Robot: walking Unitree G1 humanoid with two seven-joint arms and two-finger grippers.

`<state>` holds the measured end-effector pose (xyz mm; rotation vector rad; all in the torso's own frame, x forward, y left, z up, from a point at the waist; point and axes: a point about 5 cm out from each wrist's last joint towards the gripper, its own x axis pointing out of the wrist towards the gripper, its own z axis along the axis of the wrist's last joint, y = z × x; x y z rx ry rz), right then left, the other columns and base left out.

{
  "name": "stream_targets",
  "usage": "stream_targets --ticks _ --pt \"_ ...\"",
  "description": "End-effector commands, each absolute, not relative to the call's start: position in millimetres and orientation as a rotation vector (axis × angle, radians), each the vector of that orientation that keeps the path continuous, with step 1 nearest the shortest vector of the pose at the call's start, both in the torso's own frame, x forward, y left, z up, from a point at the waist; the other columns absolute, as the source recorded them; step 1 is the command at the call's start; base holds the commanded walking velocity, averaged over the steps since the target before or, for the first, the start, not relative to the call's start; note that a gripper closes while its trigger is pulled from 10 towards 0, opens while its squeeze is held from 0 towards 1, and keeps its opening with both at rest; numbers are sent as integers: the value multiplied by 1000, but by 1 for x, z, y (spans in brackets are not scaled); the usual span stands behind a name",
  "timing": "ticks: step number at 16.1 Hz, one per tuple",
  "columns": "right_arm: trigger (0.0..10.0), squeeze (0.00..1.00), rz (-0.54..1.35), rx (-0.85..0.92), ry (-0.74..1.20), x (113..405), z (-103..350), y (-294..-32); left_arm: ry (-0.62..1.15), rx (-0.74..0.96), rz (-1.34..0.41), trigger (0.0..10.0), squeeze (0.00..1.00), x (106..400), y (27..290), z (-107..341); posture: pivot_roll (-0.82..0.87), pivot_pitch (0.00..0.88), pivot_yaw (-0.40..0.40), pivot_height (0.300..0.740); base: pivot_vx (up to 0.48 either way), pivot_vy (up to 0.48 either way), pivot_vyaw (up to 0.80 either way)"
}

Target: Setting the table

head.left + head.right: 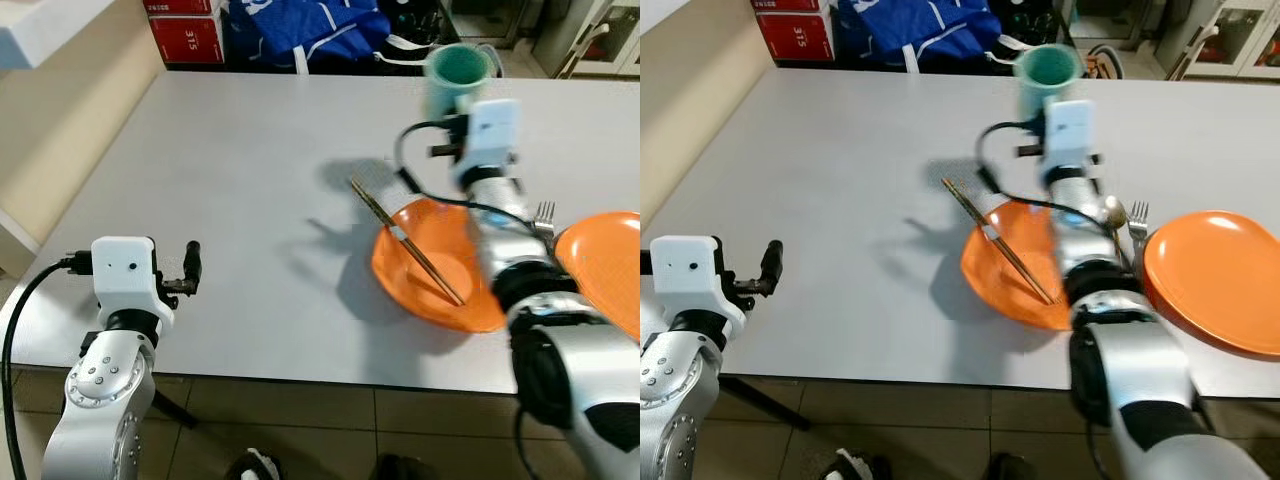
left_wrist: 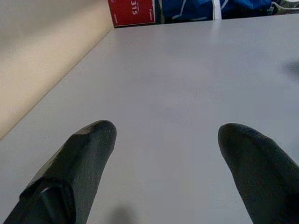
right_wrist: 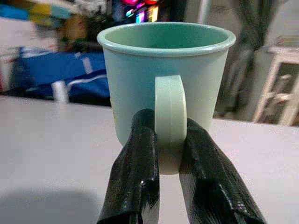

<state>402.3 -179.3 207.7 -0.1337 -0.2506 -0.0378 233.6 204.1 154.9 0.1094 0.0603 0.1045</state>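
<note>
My right gripper (image 3: 170, 140) is shut on the handle of a pale green mug (image 3: 163, 79), holding it upright in the air over the far middle of the grey table (image 1: 230, 180); from the head the mug (image 1: 457, 72) sits just beyond my right wrist. Below the arm an orange bowl (image 1: 435, 265) holds a pair of chopsticks (image 1: 405, 240) leaning out over its rim. An orange plate (image 1: 1215, 280) lies at the right edge, with a fork (image 1: 1138, 222) and a spoon (image 1: 1115, 215) beside it. My left gripper (image 2: 163, 144) hovers open, low over the near left corner.
A blue bag (image 1: 310, 30) and red boxes (image 1: 188, 35) stand beyond the table's far edge. A beige wall (image 1: 60, 110) runs along the left side. White furniture (image 1: 1230, 30) stands at the far right. Tiled floor shows below the table's near edge.
</note>
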Motion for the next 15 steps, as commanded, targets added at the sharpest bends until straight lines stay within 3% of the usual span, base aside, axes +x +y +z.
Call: stream_targets --ticks 1,7,15 --pt "10000 0 -61 -123 -260 401 210 -186 51 111 102 10000 0 236 202 155 17 77 27 740 0 0 0" --pt "10000 0 -14 -144 -234 398 197 -173 23 60 57 10000 0 238 184 156 1 71 33 740 0 -400 0" --pt "10000 0 48 -161 -226 396 191 -160 8 51 80 10000 0 237 183 156 9 61 19 740 0 -405 0"
